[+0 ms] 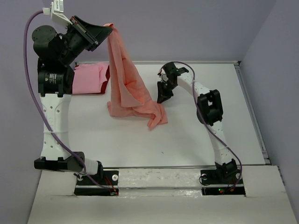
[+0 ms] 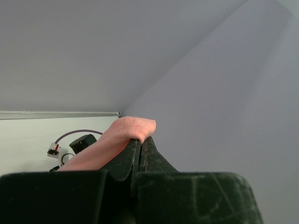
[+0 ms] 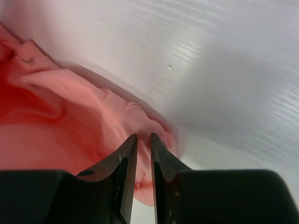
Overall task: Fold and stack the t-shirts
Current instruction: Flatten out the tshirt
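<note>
The salmon-orange t-shirt [image 1: 126, 84] hangs from my raised left gripper [image 1: 108, 29], its lower part heaped on the white table [image 1: 187, 135]. In the left wrist view the left gripper [image 2: 141, 140] is shut on a hem of the shirt [image 2: 117, 140]. My right gripper [image 1: 163, 97] is low at the shirt's right edge. In the right wrist view the right gripper [image 3: 143, 136] has its jaws nearly together with a fold of the salmon shirt [image 3: 56, 126] just beyond their tips, not yet pinched. A lighter pink t-shirt [image 1: 88, 79] lies folded at the back left, a dark red one [image 1: 107, 74] showing at its edge.
The table's raised back edge [image 1: 210, 62] meets the grey-violet walls behind and to the right. The left arm's upright link [image 1: 56, 116] stands in front of the pink shirt. The right arm's elbow [image 1: 210, 107] is to the right of the salmon shirt.
</note>
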Motion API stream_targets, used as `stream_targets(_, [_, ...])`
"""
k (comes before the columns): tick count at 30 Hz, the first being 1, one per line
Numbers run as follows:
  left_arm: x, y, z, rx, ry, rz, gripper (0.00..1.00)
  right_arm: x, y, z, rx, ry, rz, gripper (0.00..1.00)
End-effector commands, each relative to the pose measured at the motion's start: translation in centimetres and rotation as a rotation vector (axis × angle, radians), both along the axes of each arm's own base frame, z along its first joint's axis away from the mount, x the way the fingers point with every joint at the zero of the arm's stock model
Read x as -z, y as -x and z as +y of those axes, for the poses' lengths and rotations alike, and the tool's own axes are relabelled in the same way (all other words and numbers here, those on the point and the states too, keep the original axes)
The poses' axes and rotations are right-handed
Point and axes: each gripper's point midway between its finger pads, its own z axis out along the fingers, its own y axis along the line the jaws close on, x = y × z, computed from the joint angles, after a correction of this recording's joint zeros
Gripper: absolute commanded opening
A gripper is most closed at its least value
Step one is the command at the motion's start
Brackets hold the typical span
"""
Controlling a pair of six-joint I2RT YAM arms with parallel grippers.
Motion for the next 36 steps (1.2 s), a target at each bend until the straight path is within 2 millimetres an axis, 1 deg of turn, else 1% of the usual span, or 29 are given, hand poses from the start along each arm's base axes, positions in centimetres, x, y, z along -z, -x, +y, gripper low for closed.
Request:
stream_targets(1, [-2.8,3.0,0.0,0.035,0.002,-0.116,0.00,-0.1,0.4,0.7,-0.029,0.007,0.006,0.39])
stream_targets(4, [-2.8,3.0,0.1,0.032,0.002,-0.118,0.00,-0.8,0.2,1.0,-0.031,-0.012,-0.007,0.55])
stream_targets(5, [-2.8,3.1,0.1,0.033,0.002,-0.118,0.00,-0.9,0.1,1.1,-0.030,-0.017,-0.011,0.63])
stream_targets(8, [-2.8,3.1,0.1,0.033,0.002,-0.117,0.00,-1.1,0.2,1.2,-0.031,-0.025,-0.006,0.68])
stream_targets(9, [-2.8,3.1,0.2,0.030,0.003,-0.117,0.00,-1.0,0.3,1.2,-0.033,-0.025,-0.002,0.68])
stream_targets(10, [-2.8,3.1,0.2,0.030,0.001,-0.119,0.00,-0.7,0.4,1.1,-0.034,-0.019,0.001,0.66])
stream_targets(11, [-2.8,3.1,0.2,0.030,0.001,-0.119,0.00,-0.7,0.5,1.0,-0.034,-0.017,0.003,0.47])
stream_targets(12, [-2.8,3.1,0.2,0.027,0.003,-0.118,0.00,-0.2,0.6,0.9,-0.033,-0.008,0.010,0.30])
stream_targets(13, [-2.8,3.1,0.2,0.027,0.003,-0.118,0.00,0.0,0.7,0.8,-0.032,-0.005,0.017,0.06])
stream_targets(14, [-2.7,3.1,0.2,0.027,0.003,-0.117,0.00,0.1,0.8,0.8,-0.032,-0.005,0.020,0.02])
stream_targets(15, [-2.6,3.0,0.3,0.026,0.002,-0.115,0.00,0.2,0.8,0.9,-0.034,-0.009,0.025,0.00])
stream_targets(20, [-2.0,2.6,0.6,0.013,0.001,-0.102,0.00,0.0,0.5,0.8,-0.003,0.001,0.021,0.00])
stream_targets(23, [-0.7,2.1,1.0,0.003,-0.005,-0.078,0.00,-0.4,-0.1,0.7,0.042,0.014,0.004,0.00])
stream_targets(24, [-0.2,2.0,1.0,0.004,-0.011,-0.071,0.00,-0.9,-0.4,0.3,0.068,0.033,-0.016,0.00])
stream_targets(25, [0.0,1.7,1.8,-0.018,-0.017,-0.069,0.00,-1.0,-1.0,-0.4,0.095,0.047,-0.030,0.00])
stream_targets(26, [0.4,1.5,2.2,-0.026,-0.021,-0.060,0.00,-1.0,-1.5,-1.2,0.119,0.061,-0.039,0.00])
stream_targets(27, [0.9,1.3,2.3,-0.030,-0.032,-0.050,0.00,-1.3,-1.9,-1.7,0.146,0.088,-0.062,0.00])
stream_targets(29, [1.5,1.0,2.9,-0.043,-0.042,-0.037,0.00,-1.5,-3.1,-3.9,0.214,0.118,-0.074,0.00])
stream_targets(30, [2.0,0.8,3.0,-0.047,-0.046,-0.024,0.00,-1.2,-3.2,-4.8,0.236,0.136,-0.068,0.00])
stream_targets(31, [3.0,0.2,3.6,-0.063,-0.055,0.002,0.00,-1.5,-3.7,-6.3,0.279,0.157,-0.070,0.00])
stream_targets(32, [3.3,0.2,3.6,-0.064,-0.060,0.010,0.00,-1.6,-3.9,-7.0,0.300,0.167,-0.070,0.00])
stream_targets(33, [4.3,-0.5,4.1,-0.076,-0.065,0.039,0.00,-1.2,-3.8,-8.1,0.322,0.197,-0.063,0.00])
stream_targets(34, [4.9,-0.9,4.4,-0.083,-0.076,0.053,0.00,-1.7,-3.8,-8.8,0.343,0.207,-0.069,0.00])
stream_targets(36, [6.5,-2.0,5.0,-0.103,-0.091,0.093,0.00,-2.0,-3.9,-10.4,0.375,0.224,-0.071,0.00])
